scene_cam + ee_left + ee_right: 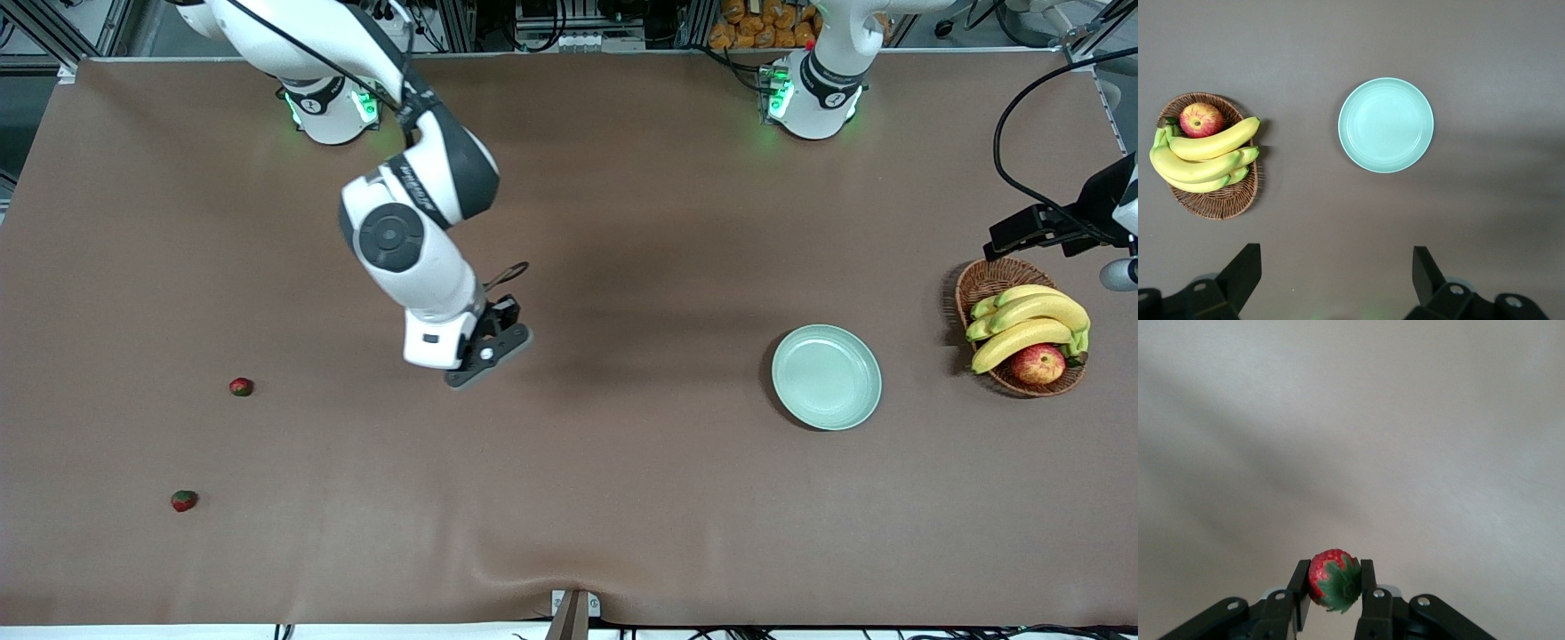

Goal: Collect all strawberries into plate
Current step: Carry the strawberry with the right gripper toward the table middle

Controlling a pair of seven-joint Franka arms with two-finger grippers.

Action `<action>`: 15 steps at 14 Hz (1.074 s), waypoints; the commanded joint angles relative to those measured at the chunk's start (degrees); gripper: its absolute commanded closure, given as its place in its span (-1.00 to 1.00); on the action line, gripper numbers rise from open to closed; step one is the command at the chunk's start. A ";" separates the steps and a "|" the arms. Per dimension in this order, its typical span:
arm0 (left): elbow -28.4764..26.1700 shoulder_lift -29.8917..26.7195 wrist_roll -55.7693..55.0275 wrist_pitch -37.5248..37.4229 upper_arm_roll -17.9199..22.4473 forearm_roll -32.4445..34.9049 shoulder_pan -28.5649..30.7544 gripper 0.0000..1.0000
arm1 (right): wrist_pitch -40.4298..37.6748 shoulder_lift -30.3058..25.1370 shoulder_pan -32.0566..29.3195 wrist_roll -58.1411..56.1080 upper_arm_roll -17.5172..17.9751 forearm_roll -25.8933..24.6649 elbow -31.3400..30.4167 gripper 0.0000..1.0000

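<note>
My right gripper [491, 348] hangs over the bare middle of the table. In the right wrist view its fingers [1299, 583] are shut on a strawberry [1333, 580], red with a green leafy top. Two more strawberries lie on the table toward the right arm's end, one [241, 387] farther from the front camera than the other [184, 500]. The pale mint-green plate [826, 377] is empty and also shows in the left wrist view [1385, 125]. My left gripper [1337, 260] is open and empty, high above the table beside the plate and basket.
A brown wicker basket [982, 283] with bananas [1031, 324] and a red-yellow apple [1037, 364] stands beside the plate, toward the left arm's end. The brown tablecloth bulges at the table's front edge [569, 578].
</note>
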 commanded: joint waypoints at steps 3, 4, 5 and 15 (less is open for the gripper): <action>0.06 0.36 0.49 -0.27 -0.22 0.82 0.12 -1.00 | 9.50 6.52 5.61 1.58 -0.52 0.37 2.33 1.00; 0.14 0.89 0.49 -0.18 -0.22 0.82 0.03 -1.00 | 11.26 7.57 6.84 3.42 -0.52 0.29 2.33 1.00; 0.06 1.07 0.49 0.34 -0.22 0.91 -0.14 -1.00 | 13.80 8.89 8.76 5.61 -0.52 0.20 2.42 1.00; -0.12 2.12 0.49 1.23 -0.22 0.64 -0.32 -1.00 | 26.39 26.12 17.13 13.28 -0.52 0.11 15.77 1.00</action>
